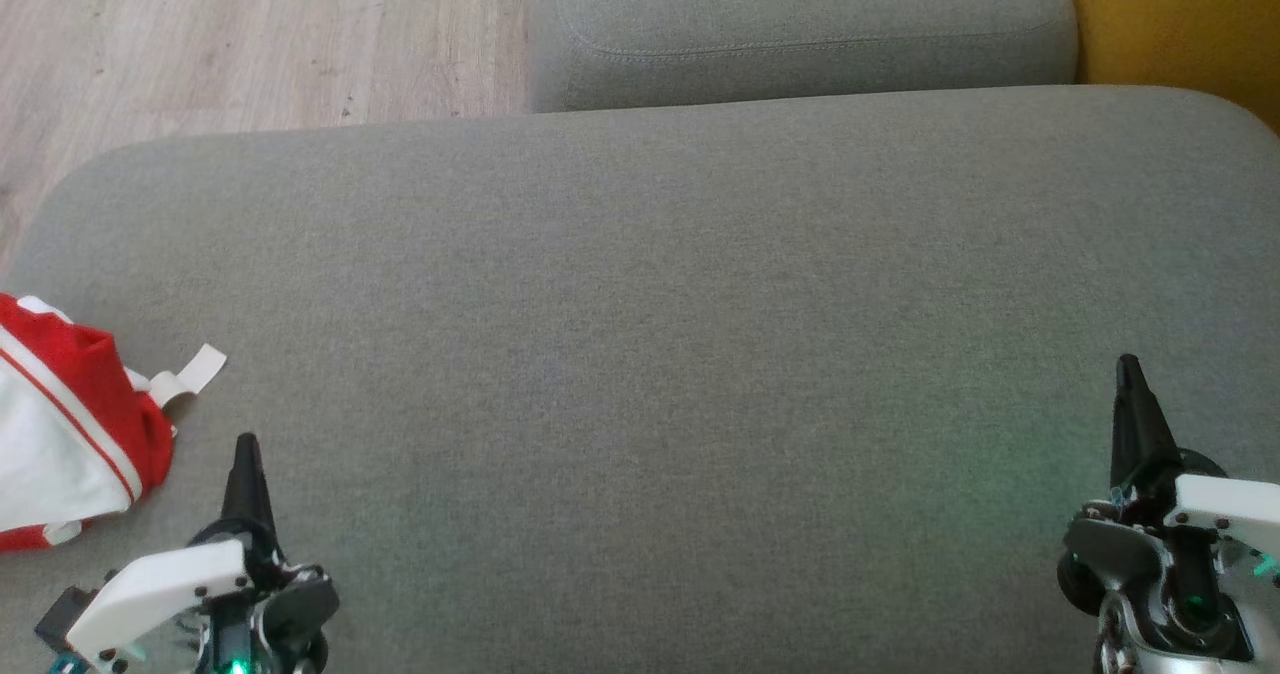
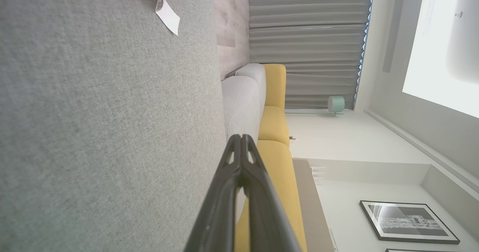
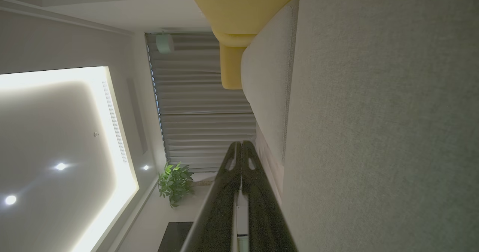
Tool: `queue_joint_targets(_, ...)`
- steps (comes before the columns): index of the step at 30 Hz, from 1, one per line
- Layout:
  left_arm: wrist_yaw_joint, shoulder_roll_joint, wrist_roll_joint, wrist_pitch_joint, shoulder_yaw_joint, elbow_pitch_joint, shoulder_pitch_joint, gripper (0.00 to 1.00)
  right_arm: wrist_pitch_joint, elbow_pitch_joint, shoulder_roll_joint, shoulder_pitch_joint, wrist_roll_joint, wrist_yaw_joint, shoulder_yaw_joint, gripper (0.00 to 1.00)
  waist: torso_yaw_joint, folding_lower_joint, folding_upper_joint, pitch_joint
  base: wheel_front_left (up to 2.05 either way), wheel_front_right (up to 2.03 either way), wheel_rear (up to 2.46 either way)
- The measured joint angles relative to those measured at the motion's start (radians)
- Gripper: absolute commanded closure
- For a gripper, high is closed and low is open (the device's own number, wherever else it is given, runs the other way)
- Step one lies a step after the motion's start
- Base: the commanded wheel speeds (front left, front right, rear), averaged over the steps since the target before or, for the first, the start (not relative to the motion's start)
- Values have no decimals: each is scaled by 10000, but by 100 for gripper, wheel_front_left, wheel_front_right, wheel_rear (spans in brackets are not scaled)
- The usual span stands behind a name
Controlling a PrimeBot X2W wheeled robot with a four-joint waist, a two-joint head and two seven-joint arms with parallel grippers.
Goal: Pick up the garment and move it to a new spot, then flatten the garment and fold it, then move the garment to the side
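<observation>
Garment (image 1: 60,424), red with white panels and thin white stripes, lies bunched at the left edge of the head view, on the near left part of a broad grey cushion (image 1: 650,354). A white label (image 1: 190,374) sticks out from its right side and lies flat on the fabric.

The left gripper (image 1: 245,449) stands at the lower left, near the garment's right edge but apart from it, with a strip of bare cushion between them. Its jaws are fully closed into one dark point, and nothing is caught in them. In the left wrist view its fingers (image 2: 220,207) meet at the tips, alongside the grey fabric, with the label and a sliver of red at the top edge.

The right gripper (image 1: 1128,369) stands at the lower right, well apart from the garment, over bare cushion. It is closed just as tightly and holds nothing. In the right wrist view its fingers (image 3: 262,207) touch at the tips beside the cushion's surface. Whether either gripper rests on the fabric or hangs just above it, I cannot tell.

Behind the broad cushion sits a second cushion (image 1: 800,24) in the same grey, with wooden floor (image 1: 200,44) to its left and a yellow sofa (image 1: 1180,14) to its right. The wrist views also take in a pleated curtain (image 2: 307,39), a framed picture (image 2: 408,222) and a green plant (image 3: 174,183)
</observation>
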Motion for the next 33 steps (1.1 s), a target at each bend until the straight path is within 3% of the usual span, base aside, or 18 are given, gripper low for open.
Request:
queue_joint_targets(20,0,0,0,0,0,0,0,100,0,0,0,0,0,0,0,100,0,0,0,0,0,0,0)
queue_joint_targets(21,0,0,0,0,0,0,0,0,0,0,0,0,0,0,0,0,0,0,0,0,0,0,0)
queue_joint_targets(27,8,-44,4,-6,-81,846,548,0,-4,878,40,491,-2,-2,13,0,-1,0,0,7,0,0,0)
queue_joint_targets(33,8,-40,125,-151,-88,926,589,0,-75,857,36,563,-48,-2,67,0,-3,0,0,23,0,0,0)
